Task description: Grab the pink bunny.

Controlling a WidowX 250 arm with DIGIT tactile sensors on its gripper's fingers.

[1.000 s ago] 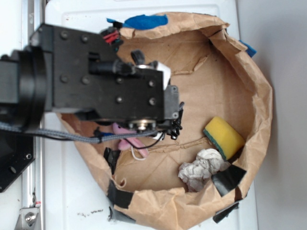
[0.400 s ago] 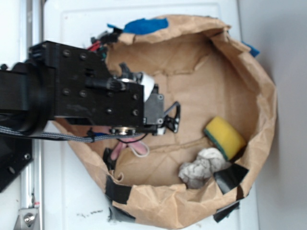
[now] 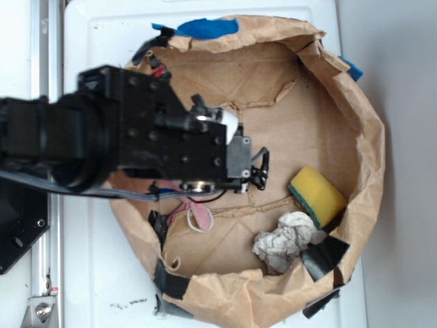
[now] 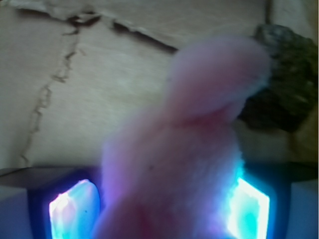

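Your jaws are open around the bunny (image 4: 184, 164), centre of the wrist frame, with only soft fur to grip. It may slip out as you lift. In the exterior view, its cord (image 3: 199, 219) at lower centre could snag the bag (image 3: 369, 137).

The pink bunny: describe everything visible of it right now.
The pink bunny looks like soft, fluffy pale-pink plush. In the wrist view it fills the space between the two lit jaws, one long ear reaching upward over the brown paper. In the exterior view the arm hides most of it: only a pink bit and its white cord loop show below the gripper, inside the paper bag.
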